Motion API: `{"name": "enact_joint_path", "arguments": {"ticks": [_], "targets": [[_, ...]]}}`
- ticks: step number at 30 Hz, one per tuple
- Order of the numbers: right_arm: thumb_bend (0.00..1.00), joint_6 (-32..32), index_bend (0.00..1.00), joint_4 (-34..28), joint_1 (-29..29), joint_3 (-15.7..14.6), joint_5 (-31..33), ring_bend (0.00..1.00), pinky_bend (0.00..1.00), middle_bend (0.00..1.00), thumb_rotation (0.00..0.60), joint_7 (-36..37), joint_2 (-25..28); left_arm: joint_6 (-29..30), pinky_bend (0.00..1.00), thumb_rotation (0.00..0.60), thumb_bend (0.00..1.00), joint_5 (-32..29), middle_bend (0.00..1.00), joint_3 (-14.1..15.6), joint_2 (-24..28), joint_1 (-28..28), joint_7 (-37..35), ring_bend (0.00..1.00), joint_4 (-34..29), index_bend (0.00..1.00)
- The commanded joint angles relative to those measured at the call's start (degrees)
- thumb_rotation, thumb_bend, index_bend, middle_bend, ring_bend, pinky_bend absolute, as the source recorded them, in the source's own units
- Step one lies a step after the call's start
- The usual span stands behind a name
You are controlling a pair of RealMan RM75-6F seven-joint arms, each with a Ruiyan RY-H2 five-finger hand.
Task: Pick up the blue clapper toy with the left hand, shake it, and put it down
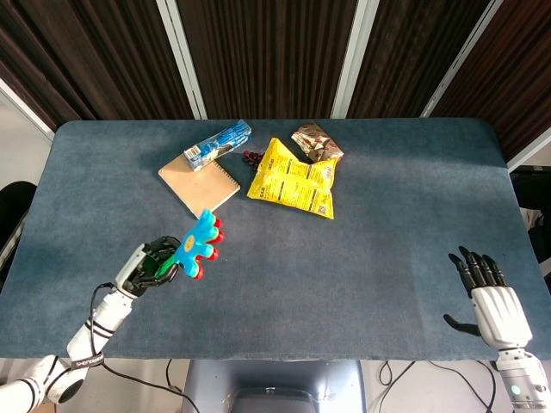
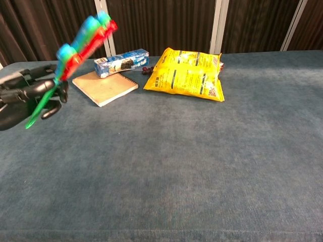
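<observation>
The blue clapper toy (image 1: 197, 243) is a hand-shaped clapper with a red layer behind and a green handle. My left hand (image 1: 148, 263) grips the green handle and holds the toy raised off the table at the front left. In the chest view the clapper toy (image 2: 83, 39) tilts up and to the right above the left hand (image 2: 28, 96) and looks blurred. My right hand (image 1: 489, 296) hovers at the front right edge with fingers spread and nothing in it.
A tan notebook (image 1: 199, 183) and a blue packet (image 1: 219, 144) lie at the back left of the blue table (image 1: 387, 215). Beside them is a yellow snack bag (image 1: 294, 178), with a brown wrapper (image 1: 316, 141) behind it.
</observation>
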Motion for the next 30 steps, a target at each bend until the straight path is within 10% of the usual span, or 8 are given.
{"name": "enact_joint_path", "arguments": {"ticks": [1,7,18,24,30], "targets": [[0.04,0.0,0.00,0.1,0.0,0.0,0.0,0.00,0.00,0.00,0.600,0.3,0.1,-14.8,0.78,0.600,0.59,2.0,0.85,5.6,6.1,-4.7,34.9,0.52,-4.6,0.90],[0.04,-0.3,0.00,0.1,0.1,-0.1,0.0,0.00,0.00,0.00,0.600,0.3,0.1,-6.5,0.78,0.600,0.58,-2.2,0.85,1.6,7.9,-2.5,28.2,0.52,-8.2,0.90],[0.04,-0.6,0.00,0.0,0.2,-0.1,0.1,0.00,0.00,0.00,0.600,0.3,0.2,12.1,0.77,0.600,0.57,-11.2,0.85,-9.2,8.3,3.9,-22.1,0.52,-11.5,0.90],[0.04,-0.4,0.00,0.0,0.1,0.0,0.2,0.00,0.00,0.00,0.600,0.1,0.0,12.0,0.75,0.600,0.58,-10.3,0.85,-8.9,7.3,4.4,-21.2,0.51,-9.6,0.90],[0.04,-0.7,0.00,0.0,0.2,0.0,0.3,0.00,0.00,0.00,0.600,-0.2,-0.1,3.9,0.76,0.600,0.58,-0.7,0.85,0.0,4.3,0.5,0.3,0.51,-1.8,0.90]]}}
